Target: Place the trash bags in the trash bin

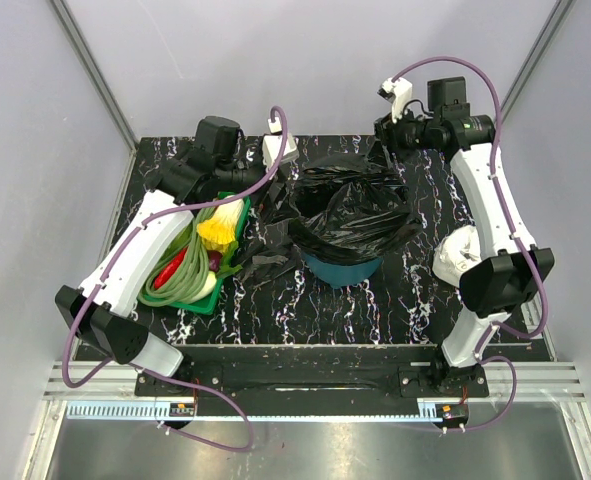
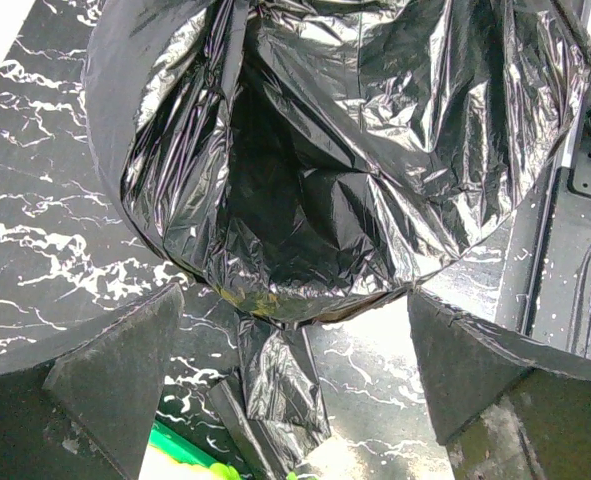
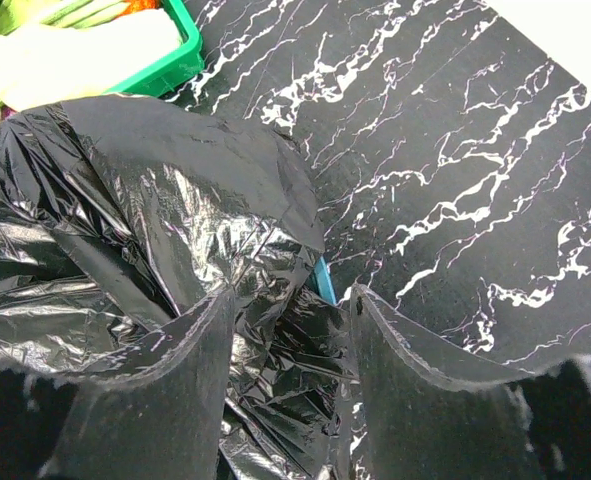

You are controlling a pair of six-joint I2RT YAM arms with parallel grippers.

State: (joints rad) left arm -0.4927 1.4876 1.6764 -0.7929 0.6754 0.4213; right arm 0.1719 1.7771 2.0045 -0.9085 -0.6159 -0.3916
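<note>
Here's the black marbled table (image 1: 415, 300), both arms stretched out over it towards the far side. Dead centre stands the teal trash bin (image 1: 343, 270), and the big trash bag (image 1: 350, 210) is draped right over its mouth. The glossy film is crinkled and spills down the outside, so only the lower wall of the bin shows from above. The left wrist view looks straight down into that bag's dark hollow.

To the left sits the green tray (image 1: 207, 303), loaded with vegetables (image 1: 220, 230). Between the tray and the bin, a smaller crumpled trash bag (image 1: 260, 262) lies flat on the table. I can't tell whether it touches the big one. A white bundle (image 1: 455, 255) rests just beside the right arm.

Now the claws. The left gripper (image 2: 295, 295) is spread wide, nothing in it, poised at the left edge of the bag's opening. The right gripper (image 3: 293, 295) sits at the bin's far rim, fingers partway apart. Bunched film and a sliver of teal rim lie between them. Whether it's truly pinching that film, I can't tell.
</note>
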